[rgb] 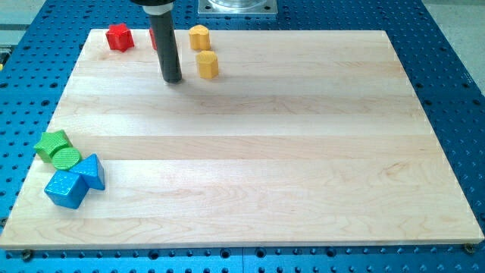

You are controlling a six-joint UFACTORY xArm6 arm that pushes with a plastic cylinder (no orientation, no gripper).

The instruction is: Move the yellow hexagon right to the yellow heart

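Camera view, sole view on record. A wooden board (250, 152) lies on a blue perforated table (455, 91).

My tip (173, 80) rests on the board near the view's top left. The arm carries no gripper: it ends in a plain dark rod, so there is nothing to stand apart, together or clamped.

Two yellow blocks stand just to the view's right of the rod. The upper yellow block (199, 36) is at the board's top edge; the lower yellow block (207, 64) is directly below it, close by, with contact between the two not determinable. At this size I cannot say with confidence which is the hexagon and which the heart; the lower looks more faceted.

Key relation: both yellow blocks lie to the view's right of my tip, the lower one nearest, slightly above tip level, with a narrow gap between. The pair is stacked top to bottom in the view, not side by side.

Judgement: the task needs the hexagon on the heart's right flank, so the tip would likely have to work round the pair, not push straight in from the left.

Other items: a red block (119, 36) at top left, a second red block (154, 38) largely hidden behind the rod, and at lower left a green block (53, 143), a second green block (67, 158), a blue block (92, 171) and a second blue block (66, 189), well apart from the work.
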